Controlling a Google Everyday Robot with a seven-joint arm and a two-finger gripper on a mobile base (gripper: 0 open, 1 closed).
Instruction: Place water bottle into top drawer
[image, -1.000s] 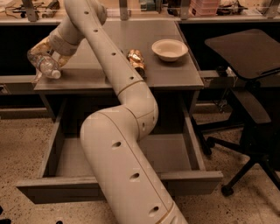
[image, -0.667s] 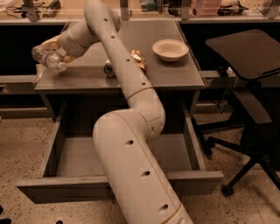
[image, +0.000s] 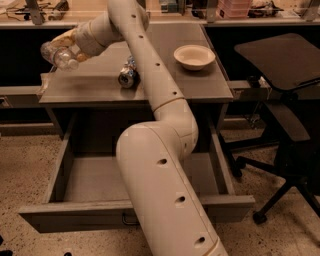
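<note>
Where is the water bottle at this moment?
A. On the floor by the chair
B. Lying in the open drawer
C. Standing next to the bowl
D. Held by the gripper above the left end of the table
D: the gripper is shut on the water bottle, holding it in the air above the left end of the table, while the top drawer stands open below.

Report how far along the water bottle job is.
Done: the top drawer stands pulled open, and the gripper is shut on the water bottle. In hand: the bottle hangs above the table's left edge, off its surface. Left: carrying it down into the drawer and releasing it.
</note>
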